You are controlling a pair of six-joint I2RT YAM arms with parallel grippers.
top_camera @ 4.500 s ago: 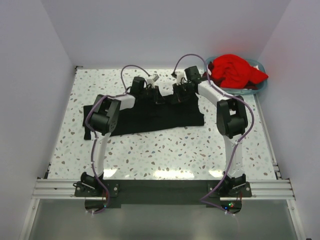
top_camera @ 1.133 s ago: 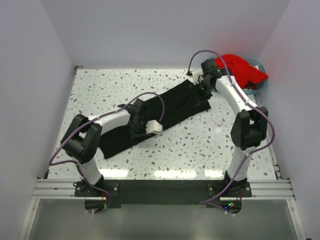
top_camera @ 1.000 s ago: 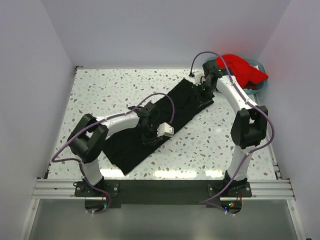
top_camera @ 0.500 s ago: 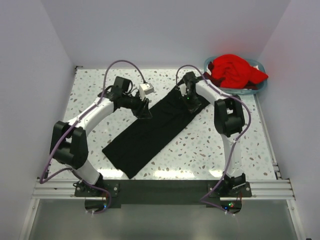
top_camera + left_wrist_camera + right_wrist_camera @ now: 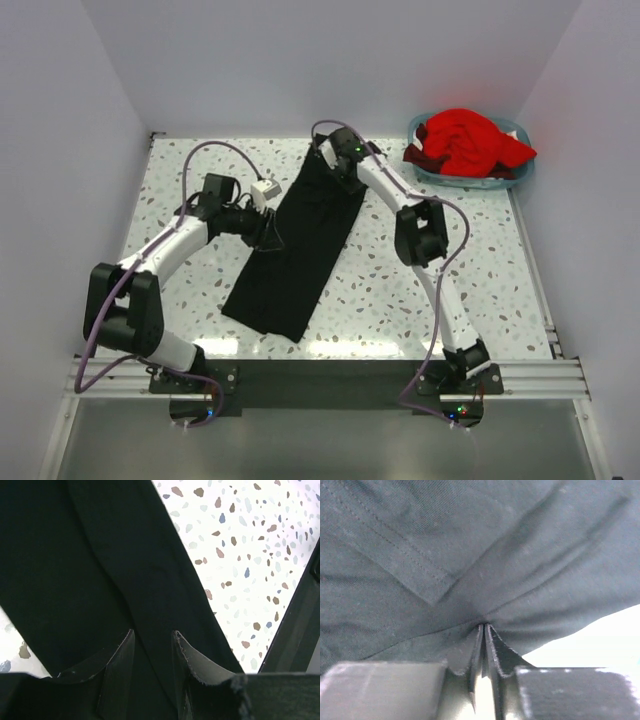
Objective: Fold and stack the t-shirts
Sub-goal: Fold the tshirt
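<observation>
My right tool [image 5: 483,630] pinched on the black t-shirt [image 5: 300,235], my left tool [image 5: 152,640] parted over it.

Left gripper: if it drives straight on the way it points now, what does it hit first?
Most likely the black t-shirt: the left gripper has its open fingers well above the cloth, which fills the view ahead.

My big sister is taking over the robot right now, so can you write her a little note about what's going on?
Right gripper: shut on the black t-shirt, pinching its far end.
Left gripper: open, fingers well above the cloth at the shirt's left edge.
Black t-shirt lies on the table as a long folded strip.
Red t-shirt sits bunched in the blue basket, untouched.
Left to do: finish folding the black one, fold the red one, stack them.
</observation>
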